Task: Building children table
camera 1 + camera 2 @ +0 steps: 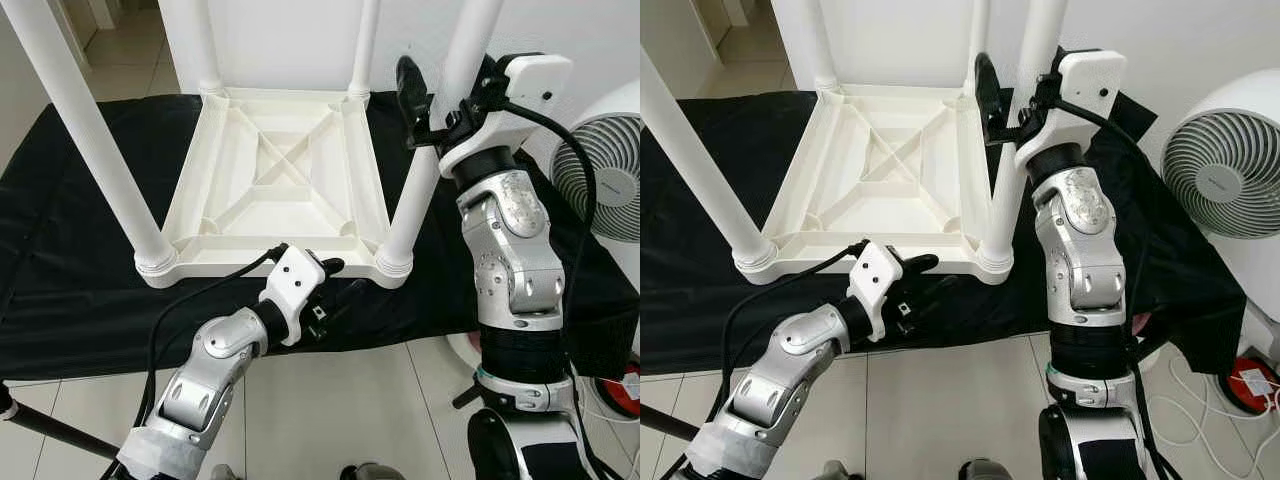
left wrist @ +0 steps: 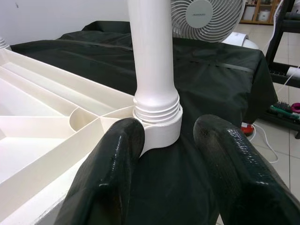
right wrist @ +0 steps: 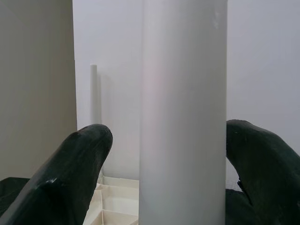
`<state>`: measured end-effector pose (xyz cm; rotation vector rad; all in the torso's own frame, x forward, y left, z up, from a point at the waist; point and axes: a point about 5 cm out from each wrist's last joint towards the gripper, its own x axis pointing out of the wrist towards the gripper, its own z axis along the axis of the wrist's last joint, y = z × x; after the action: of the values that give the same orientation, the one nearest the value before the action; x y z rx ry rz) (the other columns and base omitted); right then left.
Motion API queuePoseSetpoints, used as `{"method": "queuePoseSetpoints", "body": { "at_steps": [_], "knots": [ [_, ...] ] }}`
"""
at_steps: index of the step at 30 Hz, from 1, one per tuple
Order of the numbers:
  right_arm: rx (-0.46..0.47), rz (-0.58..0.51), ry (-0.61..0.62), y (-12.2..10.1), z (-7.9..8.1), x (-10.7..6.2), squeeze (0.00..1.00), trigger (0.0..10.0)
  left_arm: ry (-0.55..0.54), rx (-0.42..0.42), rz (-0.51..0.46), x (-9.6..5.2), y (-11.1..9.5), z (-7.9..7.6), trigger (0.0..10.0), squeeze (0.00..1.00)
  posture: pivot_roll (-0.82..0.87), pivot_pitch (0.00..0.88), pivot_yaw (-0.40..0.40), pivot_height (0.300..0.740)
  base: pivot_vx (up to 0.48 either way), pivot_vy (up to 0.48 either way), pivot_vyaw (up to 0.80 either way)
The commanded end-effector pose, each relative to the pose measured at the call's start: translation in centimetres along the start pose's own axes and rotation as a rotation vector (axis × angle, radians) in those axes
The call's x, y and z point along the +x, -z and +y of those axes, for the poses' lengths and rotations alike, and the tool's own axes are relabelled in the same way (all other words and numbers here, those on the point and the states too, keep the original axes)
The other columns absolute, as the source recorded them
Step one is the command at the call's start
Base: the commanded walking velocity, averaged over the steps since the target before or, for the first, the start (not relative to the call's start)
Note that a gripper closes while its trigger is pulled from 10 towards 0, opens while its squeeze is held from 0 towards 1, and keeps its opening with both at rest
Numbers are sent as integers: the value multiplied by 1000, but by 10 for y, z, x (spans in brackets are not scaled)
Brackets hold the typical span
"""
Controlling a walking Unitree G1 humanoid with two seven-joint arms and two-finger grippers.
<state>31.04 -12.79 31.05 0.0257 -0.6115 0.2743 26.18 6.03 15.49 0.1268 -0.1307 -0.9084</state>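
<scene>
Left pincer (image 1: 338, 280) open beside table (image 1: 275, 185) edge, right pincer (image 1: 425, 100) around leg (image 1: 432, 150).

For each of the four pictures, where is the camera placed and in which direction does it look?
Left eye: on the head, looking forward and down at the upturned table on a black cloth; both arms show.
Right eye: beside it, same scene.
Left wrist: on the left arm, along the left tool, open, at the base of the near right leg; fan behind.
Right wrist: on the right arm, along the right tool, open around that leg higher up.
Shared: the leg shows in all four views.
</scene>
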Motion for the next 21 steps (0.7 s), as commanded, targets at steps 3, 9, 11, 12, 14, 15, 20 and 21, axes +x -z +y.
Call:
{"method": "queuePoseSetpoints", "body": {
  "at_steps": [3, 9, 11, 12, 14, 15, 20, 21],
  "knots": [
    [26, -9, 10, -4, 1, 3, 0, 10000, -20, 1, 3, 2, 2, 0, 10000, 0, -101, 46, 5, 740, 0, 0, 0],
    [50, -58, 16, -10, 2, 3, 0, 10000, -22, -11, -10, 5, 0, -5, 10000, 0, -96, 52, -2, 740, 0, 0, 0],
    [44, -64, -13, -11, 6, 2, 0, 10000, -20, -12, -10, 5, 1, -5, 10000, 0, -96, 52, -2, 740, 0, 0, 0],
    [44, -72, -31, -12, 9, 1, 0, 10000, -19, -12, -10, 4, 0, -5, 10000, 0, -89, 48, -6, 740, 0, 0, 0],
    [57, -80, -43, -14, 11, 1, 0, 10000, -20, -8, -8, 3, 1, -4, 10000, 0, -89, 48, -6, 740, 0, 0, 0],
    [59, -81, -45, -14, 11, 1, 0, 10000, -21, -6, -6, 3, 1, -4, 10000, 0, -89, 48, -6, 740, 0, 0, 0],
    [66, -80, -43, -14, 10, 0, 0, 10000, -28, 0, -6, 3, 1, -2, 10000, 0, -88, 39, -8, 740, 0, 0, 0],
    [77, -81, -38, -14, 10, 0, 0, 10000, -34, 0, -7, 3, 1, 0, 10000, 0, -88, 39, -8, 740, 0, 0, 0]
  ]
}}
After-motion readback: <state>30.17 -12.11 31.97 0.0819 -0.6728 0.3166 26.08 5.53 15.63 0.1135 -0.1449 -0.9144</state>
